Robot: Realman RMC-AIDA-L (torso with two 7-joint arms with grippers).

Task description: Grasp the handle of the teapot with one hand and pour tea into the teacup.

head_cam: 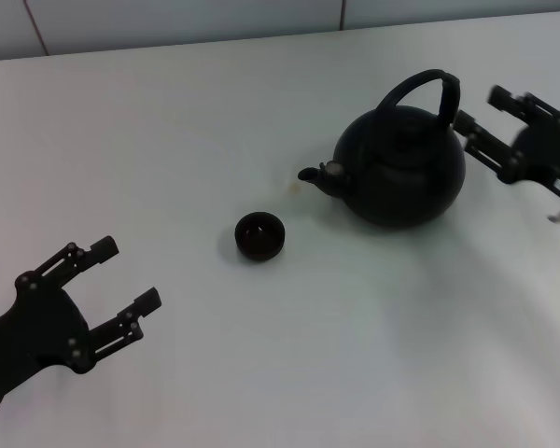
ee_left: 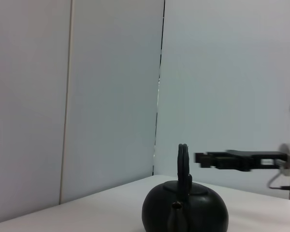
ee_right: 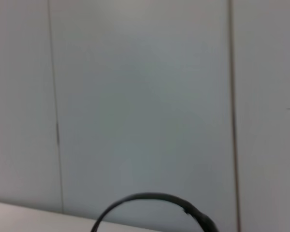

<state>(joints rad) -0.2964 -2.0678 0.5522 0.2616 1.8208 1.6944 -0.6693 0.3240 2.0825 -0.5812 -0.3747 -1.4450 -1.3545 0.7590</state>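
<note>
Teapot, black round cast-iron [head_cam: 403, 168], sat upright at 2 o'clock of small dark teacup [head_cam: 259, 235]; right gripper [head_cam: 476, 110], fingers spread and empty, just beside arched handle [head_cam: 425, 91], moving away after letting go of it; left gripper [head_cam: 126, 284] idled spread and empty at 7 o'clock.

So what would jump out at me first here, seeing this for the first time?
Probably the round black teapot with its arched handle, standing on the white table, spout aimed at a small dark teacup to its left. The right hand is open beside the handle; the left hand is open too, near the front edge.

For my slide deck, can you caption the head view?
Right end effector open beside the teapot handle, teacup by the spout, left end effector open and idle.
</note>
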